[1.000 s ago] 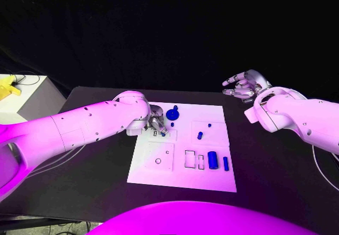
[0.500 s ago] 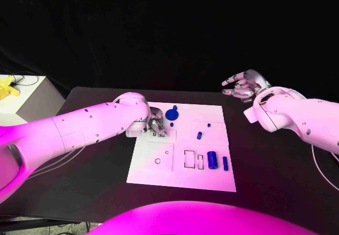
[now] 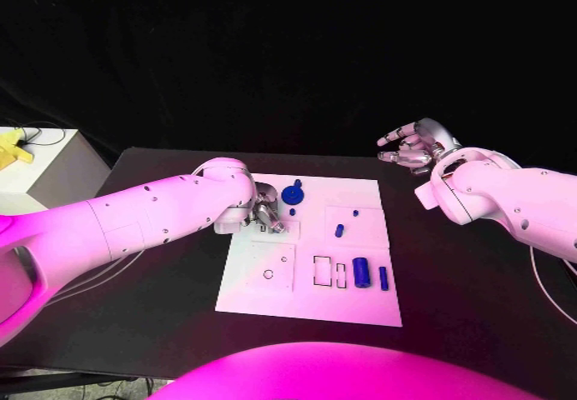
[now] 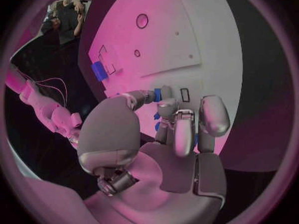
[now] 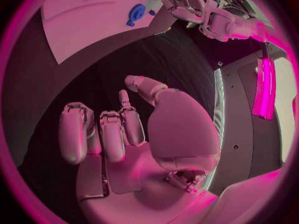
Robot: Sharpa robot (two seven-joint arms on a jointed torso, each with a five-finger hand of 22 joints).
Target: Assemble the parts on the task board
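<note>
My left hand hovers fingers-down above the board, by a blue part; whether it grasps anything I cannot tell. My right hand hangs released.

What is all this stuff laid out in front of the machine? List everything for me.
Table: one, black, under everything.
Task board: one, white plate, middle of the table.
Round part: one, blue, far end of the board, beside the left hand.
Small parts: at least two, blue, mid-board; one is beside the left hand's fingers.
Cylinder part: one, blue, near right side of the board.
Thin rod part: one, blue, just right of the cylinder.
Box: one, white, left of the table, something yellow on top.
Left hand: silver, above the board's far left part, fingers curled at a small blue part.
Right hand: silver, raised beyond the board's far right corner, holding nothing.
</note>
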